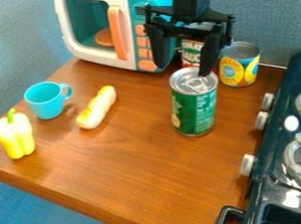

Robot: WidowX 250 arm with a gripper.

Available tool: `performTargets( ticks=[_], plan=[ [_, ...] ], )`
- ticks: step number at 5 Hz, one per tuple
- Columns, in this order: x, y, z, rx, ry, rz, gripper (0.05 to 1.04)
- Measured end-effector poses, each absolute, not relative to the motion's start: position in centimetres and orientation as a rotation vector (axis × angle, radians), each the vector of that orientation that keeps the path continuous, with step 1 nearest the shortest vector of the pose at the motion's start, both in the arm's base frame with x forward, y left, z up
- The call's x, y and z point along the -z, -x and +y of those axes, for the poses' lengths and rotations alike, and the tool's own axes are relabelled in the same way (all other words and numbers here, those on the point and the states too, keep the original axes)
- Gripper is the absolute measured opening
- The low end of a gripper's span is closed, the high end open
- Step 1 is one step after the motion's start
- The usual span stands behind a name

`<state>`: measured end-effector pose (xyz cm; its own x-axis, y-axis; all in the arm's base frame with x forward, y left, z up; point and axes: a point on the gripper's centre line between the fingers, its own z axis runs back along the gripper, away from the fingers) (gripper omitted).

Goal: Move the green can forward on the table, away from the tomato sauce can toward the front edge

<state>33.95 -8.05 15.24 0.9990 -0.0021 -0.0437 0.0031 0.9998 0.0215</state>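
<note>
A: so there's a shiny, ring-pull metal green can [193, 112] near the back of the wood-grain table [131, 161], left of the stove [267, 187]. Glossy ribbed yellow pepper [15, 136], smooth round turquoise mug [46, 105] and a knobbly long bun [98, 107] sit over at the left.

B: and the gripper [184, 69]? Matte black, fingers wide apart, nothing held. It hangs right over the green can, one fingertip overlapping the lid's back edge in view, can't tell if they touch tbh.
</note>
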Motion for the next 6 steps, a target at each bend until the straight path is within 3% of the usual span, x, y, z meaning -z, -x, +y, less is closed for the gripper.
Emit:
performTargets(
  ticks=[1, 4, 6],
  plan=[
    [-13.7, -33.9, -8.1, 0.006, -0.033, 0.091, 1.0],
    [-13.0, -41.0, -7.6, 0.045, -0.05, 0.036, 1.0],
    [-12.7, -43.1, -7.1, 0.023, -0.005, -0.005, 1.0]
  ],
)
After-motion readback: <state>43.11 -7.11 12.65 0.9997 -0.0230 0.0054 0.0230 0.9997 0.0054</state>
